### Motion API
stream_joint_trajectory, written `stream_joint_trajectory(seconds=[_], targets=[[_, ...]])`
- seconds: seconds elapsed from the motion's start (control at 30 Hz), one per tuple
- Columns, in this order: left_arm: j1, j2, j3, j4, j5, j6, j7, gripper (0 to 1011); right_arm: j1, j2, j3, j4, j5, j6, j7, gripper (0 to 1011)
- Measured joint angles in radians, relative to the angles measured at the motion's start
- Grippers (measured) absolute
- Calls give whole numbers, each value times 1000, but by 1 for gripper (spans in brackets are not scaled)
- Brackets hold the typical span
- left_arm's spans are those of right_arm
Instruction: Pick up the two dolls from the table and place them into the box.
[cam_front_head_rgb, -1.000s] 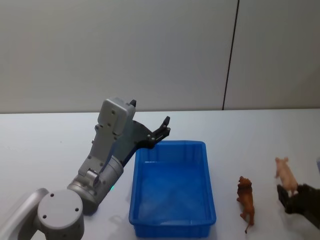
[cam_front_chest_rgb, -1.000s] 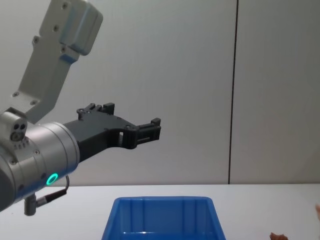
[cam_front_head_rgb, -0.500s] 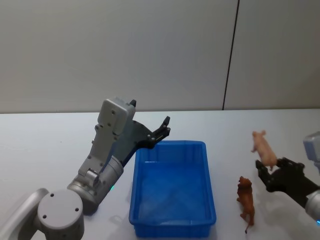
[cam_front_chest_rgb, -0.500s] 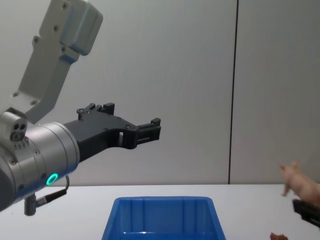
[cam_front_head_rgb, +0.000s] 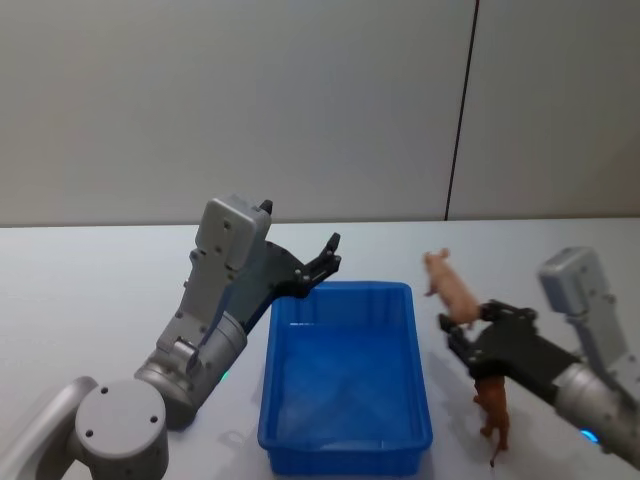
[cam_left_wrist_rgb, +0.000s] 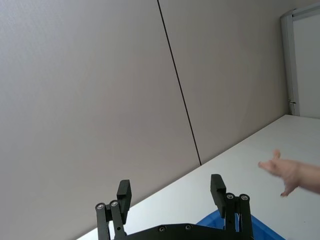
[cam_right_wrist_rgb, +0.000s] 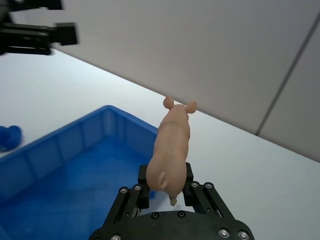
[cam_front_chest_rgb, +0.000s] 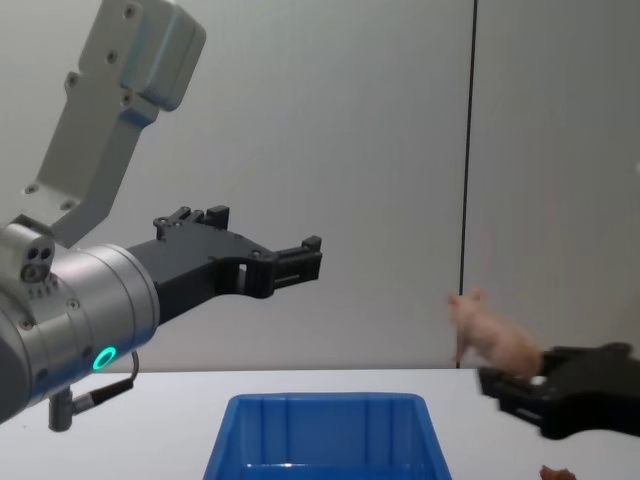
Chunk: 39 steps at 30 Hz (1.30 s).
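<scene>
My right gripper (cam_front_head_rgb: 463, 333) (cam_right_wrist_rgb: 167, 189) is shut on a pink pig doll (cam_front_head_rgb: 450, 288) (cam_right_wrist_rgb: 172, 142) (cam_front_chest_rgb: 494, 344), held in the air just right of the blue box (cam_front_head_rgb: 340, 440) (cam_right_wrist_rgb: 60, 136) (cam_front_chest_rgb: 320, 404). A reddish-brown doll (cam_front_head_rgb: 492, 400) (cam_front_chest_rgb: 560, 472) stands on the white table (cam_front_head_rgb: 80, 290), right of the box and under the right arm. A small bright blue thing (cam_right_wrist_rgb: 7, 137) lies on the table beyond the box's left side. My left gripper (cam_front_head_rgb: 330, 256) (cam_left_wrist_rgb: 170, 192) (cam_front_chest_rgb: 312, 258) hangs open and empty above the box's back left corner.
The box's inside looks bare. A grey wall with a dark vertical seam (cam_front_head_rgb: 460, 110) rises behind the table. The left arm's grey body (cam_front_head_rgb: 215, 310) stands close along the box's left side.
My right gripper has lifted the pink pig off the right side of the table and carried it left, up to the box's right rim. The left arm has stayed still.
</scene>
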Motion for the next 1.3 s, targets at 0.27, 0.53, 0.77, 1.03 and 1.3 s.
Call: stream_joint_trajectory(seconds=[0.27, 0.53, 0.77, 1.03, 1.3], targets=[[0, 0, 0, 0, 0, 0, 0, 1004, 22, -43, -53, 5, -58, 8, 74, 351], [0, 0, 0, 0, 0, 0, 0, 1004, 32, -84, -108, 17, -118, 20, 122, 499], [0, 0, 0, 0, 0, 0, 0, 1004, 38, -102, -132, 27, -144, 27, 133, 701], [0, 0, 0, 0, 0, 0, 0, 1004, 40, -103, -136, 31, -151, 30, 123, 937], [0, 0, 0, 0, 0, 0, 0, 1004, 18, -72, -114, 10, -120, 40, 78, 1001]])
